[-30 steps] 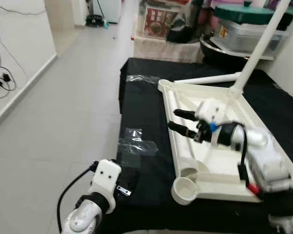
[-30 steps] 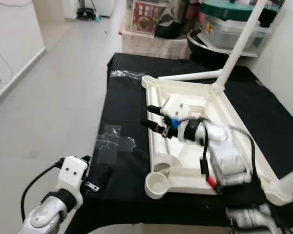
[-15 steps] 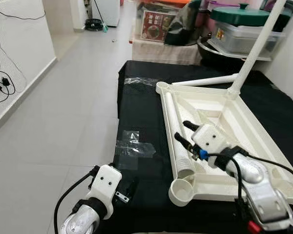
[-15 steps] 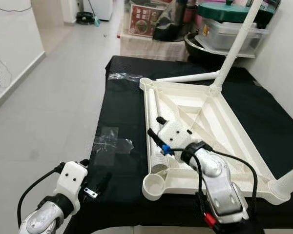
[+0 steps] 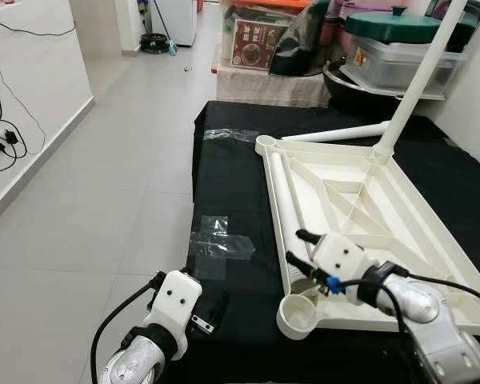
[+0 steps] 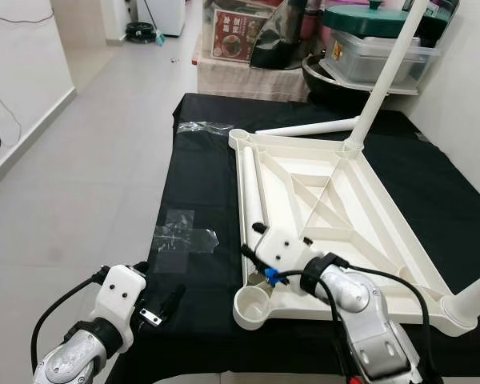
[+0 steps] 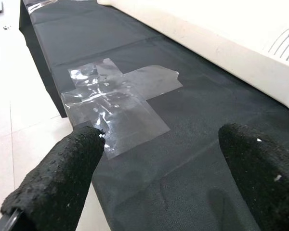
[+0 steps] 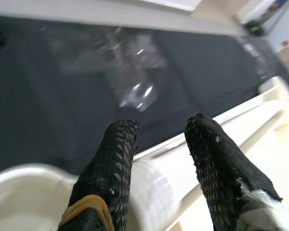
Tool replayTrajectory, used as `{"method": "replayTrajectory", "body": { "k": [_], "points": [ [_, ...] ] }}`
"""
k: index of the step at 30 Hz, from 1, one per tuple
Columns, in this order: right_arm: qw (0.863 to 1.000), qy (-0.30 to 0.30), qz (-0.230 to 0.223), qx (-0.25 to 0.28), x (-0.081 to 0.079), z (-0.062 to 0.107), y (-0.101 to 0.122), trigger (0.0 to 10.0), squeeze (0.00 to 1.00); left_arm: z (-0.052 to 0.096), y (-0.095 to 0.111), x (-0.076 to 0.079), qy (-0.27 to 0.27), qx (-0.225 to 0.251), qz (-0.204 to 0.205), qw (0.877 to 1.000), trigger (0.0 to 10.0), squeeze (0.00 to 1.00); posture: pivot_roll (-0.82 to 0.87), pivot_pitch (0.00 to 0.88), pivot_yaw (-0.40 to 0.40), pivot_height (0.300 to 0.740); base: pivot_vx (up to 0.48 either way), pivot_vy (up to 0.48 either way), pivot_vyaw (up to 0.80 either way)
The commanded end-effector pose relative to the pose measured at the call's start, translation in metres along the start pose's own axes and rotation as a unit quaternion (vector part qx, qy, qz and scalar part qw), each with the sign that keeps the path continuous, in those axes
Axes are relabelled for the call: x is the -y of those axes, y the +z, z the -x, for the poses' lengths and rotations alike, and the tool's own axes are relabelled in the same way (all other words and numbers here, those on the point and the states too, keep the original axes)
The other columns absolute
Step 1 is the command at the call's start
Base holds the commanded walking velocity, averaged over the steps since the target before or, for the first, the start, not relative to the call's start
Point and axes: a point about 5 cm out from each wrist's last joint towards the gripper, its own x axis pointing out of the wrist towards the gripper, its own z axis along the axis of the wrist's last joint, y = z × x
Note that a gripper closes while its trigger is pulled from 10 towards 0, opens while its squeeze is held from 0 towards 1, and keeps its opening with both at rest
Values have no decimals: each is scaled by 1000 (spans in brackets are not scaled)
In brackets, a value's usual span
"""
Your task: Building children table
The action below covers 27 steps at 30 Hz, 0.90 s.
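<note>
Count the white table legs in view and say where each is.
4: one leg lies loose inside the upturned tabletop, one stands upright at its far corner, one lies on the black cloth beyond it, one angles up from the tabletop's near right corner. Others may be hidden.

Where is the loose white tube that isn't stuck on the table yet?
The loose white tube lies inside the upside-down white tabletop, along its left edge. Its near end is by the empty round corner socket, under the right tool.

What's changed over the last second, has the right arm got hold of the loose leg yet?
The right gripper has drawn back along the loose table leg toward its near end by the corner socket. Its fingers are open, straddling the leg, not clamped. The left gripper hovers open over the black cloth as before. The upturned tabletop and tape haven't moved.
</note>
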Motion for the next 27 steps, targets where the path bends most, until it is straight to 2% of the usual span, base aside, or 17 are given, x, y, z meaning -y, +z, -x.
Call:
{"method": "replayTrajectory", "body": {
  "k": [1, 6, 12, 20, 27],
  "points": [
    [1000, 11, 4, -10, -3, 1, -1, 10000, 0, 1, -2, 2, -4, -5, 0, 1000, 10000, 0, 44, 55, -95, 740, 0, 0, 0],
    [999, 29, 21, -28, -5, 2, -6, 10000, 0, 2, -2, 2, -4, -6, 2, 1000, 10000, 0, 43, 57, -95, 740, 0, 0, 0],
    [997, 19, 49, -61, 0, 2, -14, 10000, 0, 3, -2, 2, -4, -6, 2, 1000, 10000, 0, 47, 60, -99, 740, 0, 0, 0],
    [995, 23, 62, -81, 2, 4, -20, 10000, 0, 3, -2, 2, -3, -6, 3, 1000, 10000, 0, 44, 62, -99, 740, 0, 0, 0],
    [991, -19, 85, -98, 13, 0, -15, 10000, 0, 3, -2, 2, -2, -7, 5, 1000, 10000, 0, 43, 66, -101, 740, 0, 0, 0]
  ]
}}
